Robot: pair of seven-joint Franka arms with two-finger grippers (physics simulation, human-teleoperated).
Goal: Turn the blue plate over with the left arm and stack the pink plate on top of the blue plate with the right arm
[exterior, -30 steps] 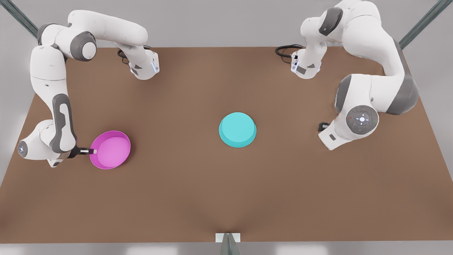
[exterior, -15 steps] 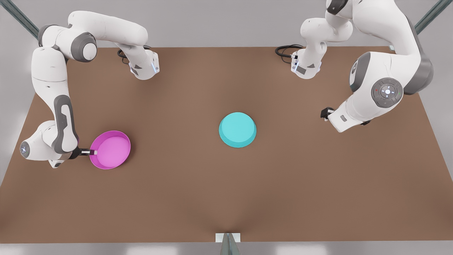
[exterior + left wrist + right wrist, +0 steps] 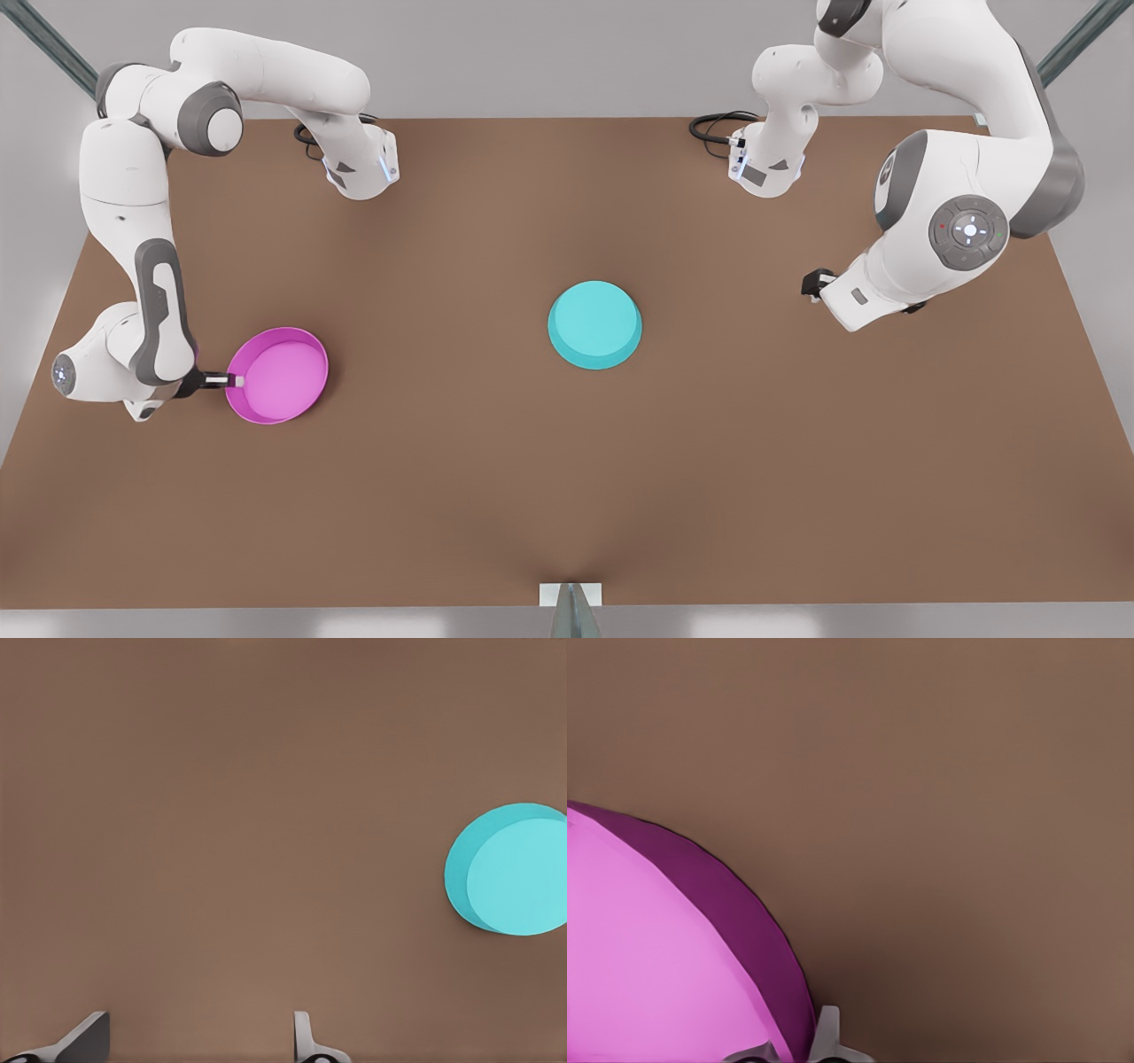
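The blue plate [image 3: 594,323] lies upside down near the table's middle, flat underside up; it also shows far off in the left wrist view [image 3: 514,870]. My left gripper [image 3: 811,283] hovers well off to the front view's right of it, open [image 3: 197,1047] and holding nothing. The pink plate [image 3: 279,374] sits at the front view's left, hollow side up. My right gripper [image 3: 232,381] is shut on its rim at the edge nearest that arm. In the right wrist view, the pink plate [image 3: 647,966] has its rim pinched between the fingers [image 3: 828,1032].
The brown table [image 3: 567,496] is bare between the two plates and toward the front edge. Both arm bases with black cables stand at the back [image 3: 359,164] [image 3: 766,164]. A small metal bracket [image 3: 571,598] sits at the front edge.
My left arm has pulled up and back toward the far right, away from the blue plate, then stopped. The pink plate has crept a hair toward the blue plate in the right gripper.
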